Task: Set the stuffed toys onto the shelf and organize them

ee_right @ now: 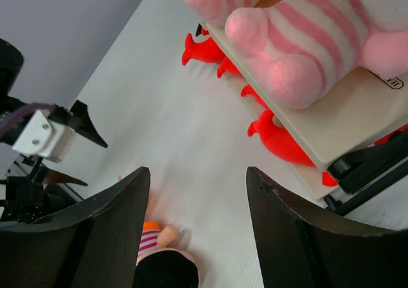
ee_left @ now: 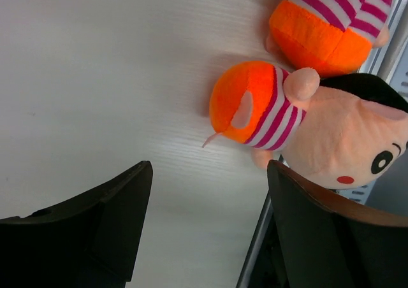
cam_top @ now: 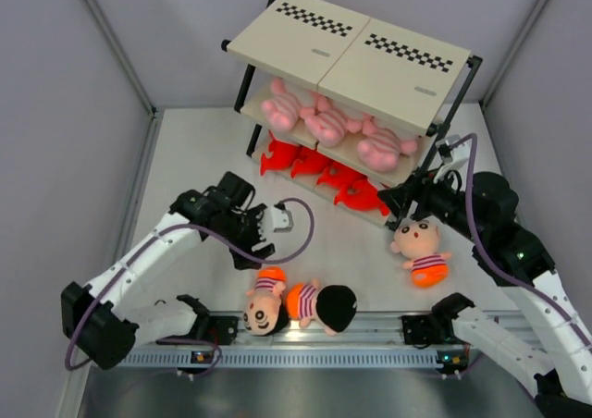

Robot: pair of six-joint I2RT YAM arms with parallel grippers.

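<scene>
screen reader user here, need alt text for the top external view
Three boy dolls lie on a white table: two together near the arm bases, one beside the right end effector; the left end effector hovers near the pair. Behind, a slanted three-tier shelf holds pink plush animals on its middle tier, red toys below.

The white table [cam_top: 203,159] carries the shelf [cam_top: 351,53], which stands at its far side. Three boy dolls lie on the bare top: the first doll [cam_top: 265,305] and the second doll [cam_top: 319,305] close together by the metal rail [cam_top: 370,325] at the near edge, the third doll [cam_top: 421,250] apart on the right, near the shelf's right foot
</scene>
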